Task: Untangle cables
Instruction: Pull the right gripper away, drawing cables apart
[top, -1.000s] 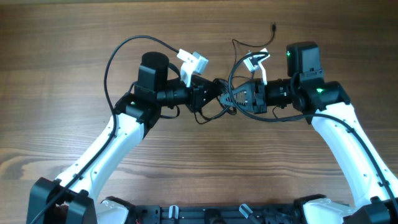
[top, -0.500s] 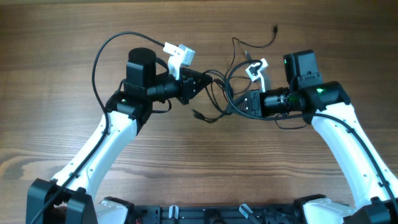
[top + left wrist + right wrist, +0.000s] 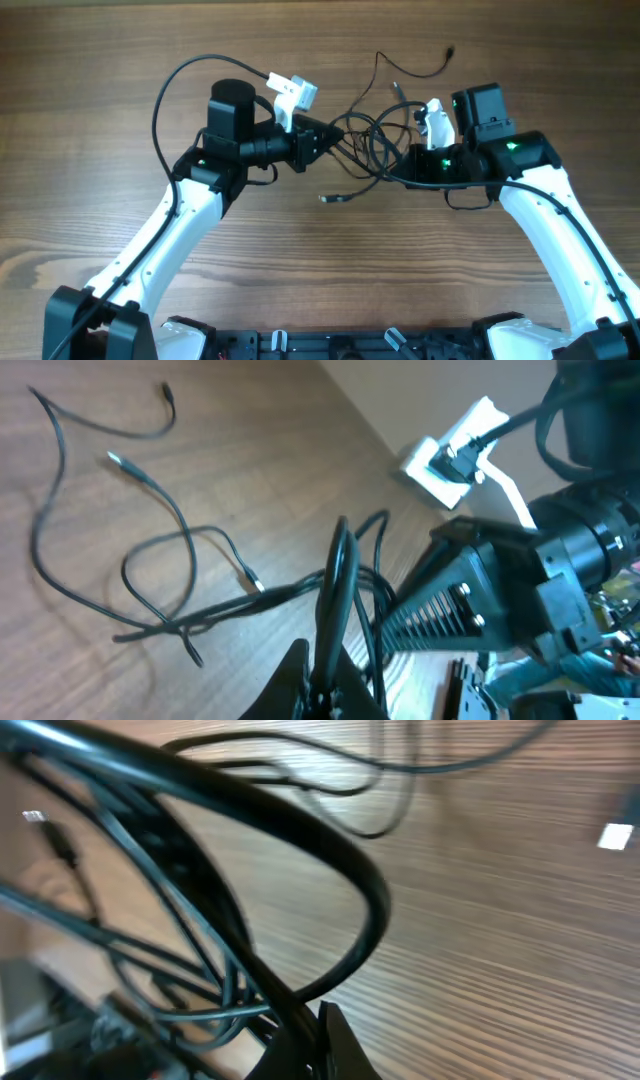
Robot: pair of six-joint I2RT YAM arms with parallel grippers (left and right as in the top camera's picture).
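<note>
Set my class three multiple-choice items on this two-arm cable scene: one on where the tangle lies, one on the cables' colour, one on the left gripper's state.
1. Seen from overhead, where do the tangled cables lie?
A. Between the left gripper and the right gripper
B. At the far left of the picture
C. Near the bottom edge of the picture

2. What colour are the cables?
A. White
B. Black
C. Red

3. What is the left gripper's state?
A. Wide open above bare wood
B. Shut on cables
C. Out of view

Answers:
1 A, the loops sit in the gap between the two grippers.
2 B, every cord shows black against the brown table.
3 B, the left wrist view shows its fingers pinched on a bundle of cords.
</note>
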